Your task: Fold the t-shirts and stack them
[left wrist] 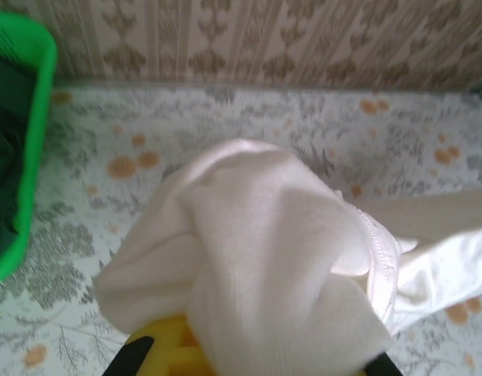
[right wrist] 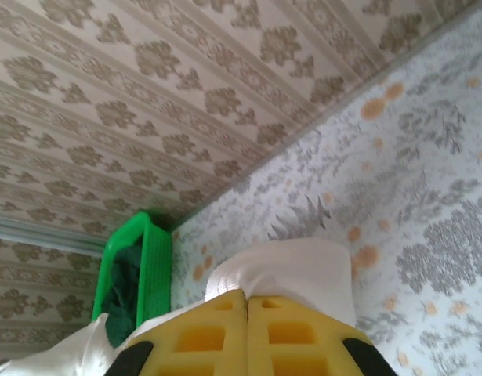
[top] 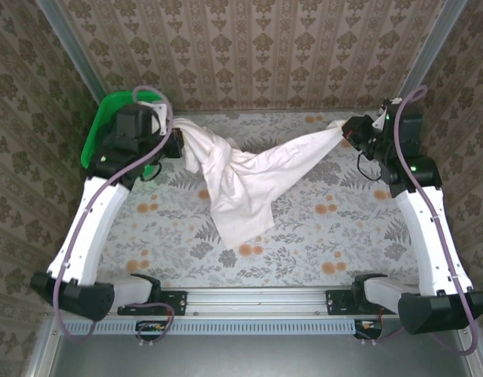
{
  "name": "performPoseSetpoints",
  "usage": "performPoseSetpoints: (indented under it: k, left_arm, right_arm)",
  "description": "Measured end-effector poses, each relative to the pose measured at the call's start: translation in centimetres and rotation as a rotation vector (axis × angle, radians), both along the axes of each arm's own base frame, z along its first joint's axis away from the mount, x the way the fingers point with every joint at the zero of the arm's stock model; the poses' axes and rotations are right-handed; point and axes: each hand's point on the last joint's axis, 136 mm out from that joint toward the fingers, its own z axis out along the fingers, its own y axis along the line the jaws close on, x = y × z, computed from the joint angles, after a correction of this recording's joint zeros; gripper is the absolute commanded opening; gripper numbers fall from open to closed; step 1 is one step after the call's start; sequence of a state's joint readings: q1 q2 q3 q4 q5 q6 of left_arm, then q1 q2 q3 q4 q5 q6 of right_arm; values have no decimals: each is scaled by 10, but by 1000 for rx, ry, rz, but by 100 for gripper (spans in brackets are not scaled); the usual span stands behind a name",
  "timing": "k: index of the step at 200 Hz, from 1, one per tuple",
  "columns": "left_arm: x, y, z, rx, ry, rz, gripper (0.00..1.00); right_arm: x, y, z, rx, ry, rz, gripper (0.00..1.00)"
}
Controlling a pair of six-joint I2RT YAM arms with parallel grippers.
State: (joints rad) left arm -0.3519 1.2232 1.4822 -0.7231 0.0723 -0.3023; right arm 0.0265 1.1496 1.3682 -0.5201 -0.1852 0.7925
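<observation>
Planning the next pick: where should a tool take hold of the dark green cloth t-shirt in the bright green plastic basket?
Probably pinch an upper fold of the dark green cloth t-shirt from above, through the open top of the bright green plastic basket: it lies bunched inside, and the walls block a sideways approach.

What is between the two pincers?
The pale t-shirt stretches from the left pincer to the right pincer, drooping in the middle. The top camera shows it.

Table (top: pixel 320 251) surface: grey-and-orange floral print. Walls (top: pixel 265 47) behind and either side of table: beige damask paper. Metal rail (top: pixel 257 299) along table's near edge. Lighting apparently even.
</observation>
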Motion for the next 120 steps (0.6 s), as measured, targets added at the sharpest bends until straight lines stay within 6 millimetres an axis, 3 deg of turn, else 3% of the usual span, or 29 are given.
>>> performPoseSetpoints:
  k: [15,36,48,59,69,89,107,120]
  left_arm:
    - [-4,6,5,-22,-46,23,3]
    - [10,12,-12,-39,-24,66,17]
    - [26,18,-38,-43,41,108,41]
    - [41,26,-72,-42,139,163,47]
    - [50,36,-108,-17,242,210,58]
    - [49,54,-170,26,453,306,65]
    - [38,54,-195,37,548,318,71]
    - [28,36,-201,30,584,265,76]
  right_arm:
    - [-1,-4,5,-11,-17,-20,0]
    - [-2,-9,1,-23,-2,-49,0]
    - [-2,-13,-9,-33,26,-69,0]
    - [-4,-17,-24,-45,69,-88,0]
    - [-6,-20,-45,-57,124,-105,0]
    - [-16,-26,-92,-83,254,-127,0]
    - [-27,-29,-124,-100,346,-139,0]
    - [-33,-32,-137,-112,379,-149,0]
